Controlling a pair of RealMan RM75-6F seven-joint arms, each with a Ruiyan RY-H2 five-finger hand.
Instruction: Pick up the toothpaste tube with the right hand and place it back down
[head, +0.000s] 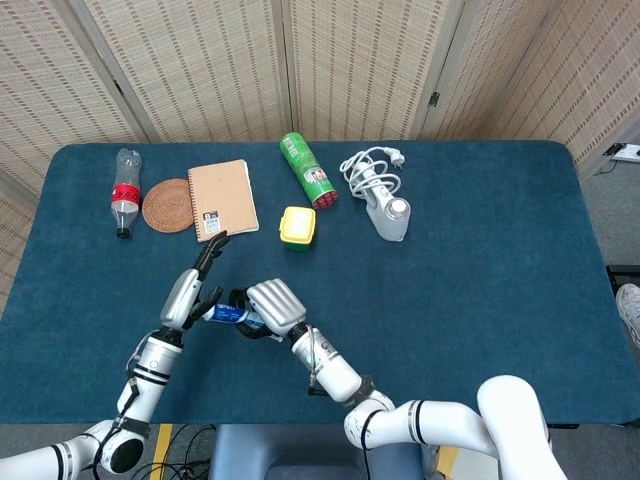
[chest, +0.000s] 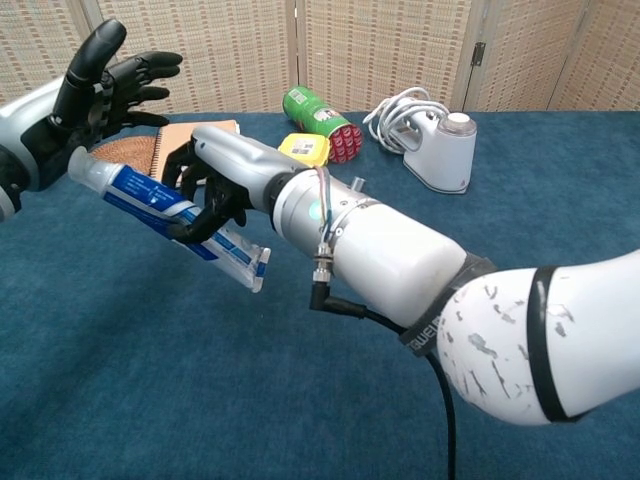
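Note:
The toothpaste tube (head: 222, 314) is white and blue with a white cap, and it hangs tilted above the blue table (head: 480, 280). My right hand (head: 272, 308) grips it around the middle; in the chest view the tube (chest: 160, 205) slants down to the right under the right hand (chest: 225, 175). My left hand (head: 192, 290) is open with fingers spread, just beside the cap end. In the chest view the left hand (chest: 100, 85) sits right behind the cap; whether it touches is unclear.
Along the far side lie a plastic bottle (head: 124, 192), a round woven coaster (head: 168, 205), a tan notebook (head: 222, 199), a green can (head: 307, 170), a yellow box (head: 297, 226) and a white device with coiled cable (head: 380, 195).

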